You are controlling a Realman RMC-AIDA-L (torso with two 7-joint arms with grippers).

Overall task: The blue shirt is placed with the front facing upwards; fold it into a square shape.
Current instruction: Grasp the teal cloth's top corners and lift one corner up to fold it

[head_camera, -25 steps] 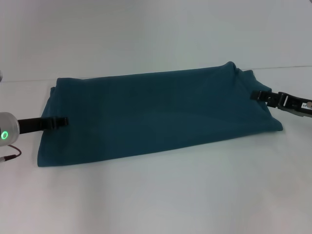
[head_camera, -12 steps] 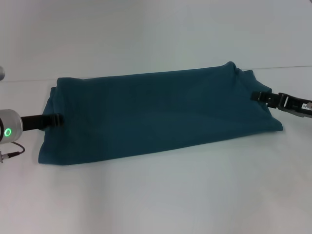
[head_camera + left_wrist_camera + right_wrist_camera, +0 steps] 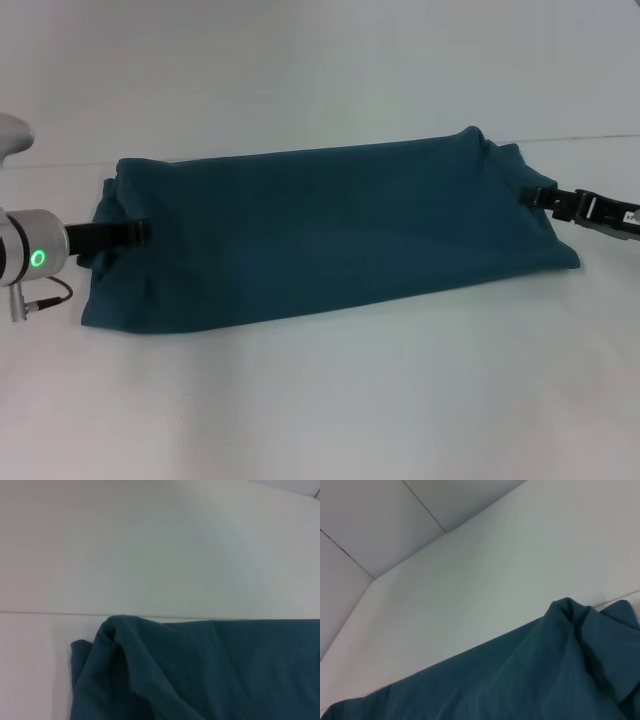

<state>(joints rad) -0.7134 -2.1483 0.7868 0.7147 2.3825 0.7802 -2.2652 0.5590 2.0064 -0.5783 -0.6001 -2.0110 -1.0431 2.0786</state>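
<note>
Blue shirt (image 3: 320, 235) (plain side up) on table (image 3: 320, 400); grippers' jaws at both ends, state unclear.

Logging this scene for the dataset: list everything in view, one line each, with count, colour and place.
blue shirt: one, dark teal-blue, folded into a long band across the table, plain side up.
table: one, white, under the shirt.
wall: one, white, behind the table.
left gripper: one, black, at the shirt's left end, on the cloth.
right gripper: one, black, at the shirt's right end, on the cloth.
</note>
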